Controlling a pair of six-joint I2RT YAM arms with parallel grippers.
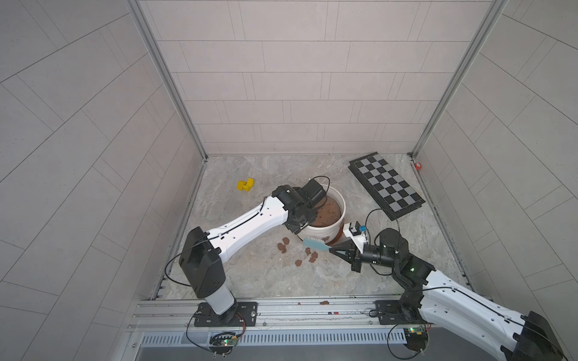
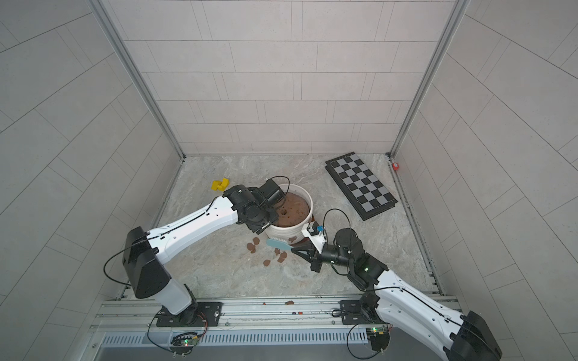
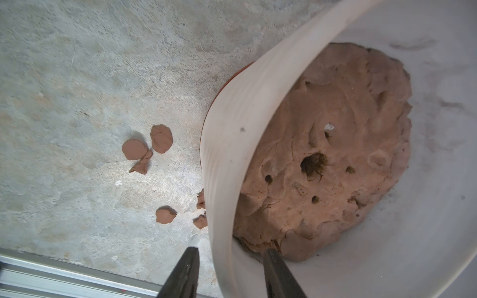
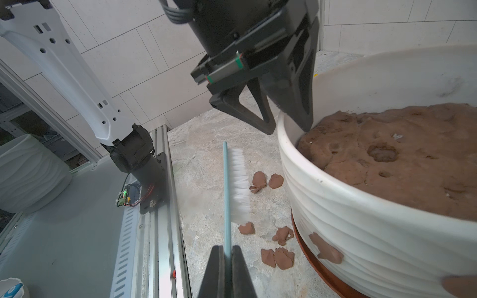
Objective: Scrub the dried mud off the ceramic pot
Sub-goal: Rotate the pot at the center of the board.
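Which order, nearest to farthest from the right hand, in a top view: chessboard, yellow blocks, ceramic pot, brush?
1. brush: gripped in the right hand.
2. ceramic pot: just behind the brush.
3. chessboard: back right.
4. yellow blocks: back left, past the pot.

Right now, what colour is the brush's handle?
The brush handle is light blue, bristles white; clearest in the right wrist view.

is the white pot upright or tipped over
Upright. The ceramic pot sits on its orange saucer with the open rim facing up, and the brown mound lies inside it.
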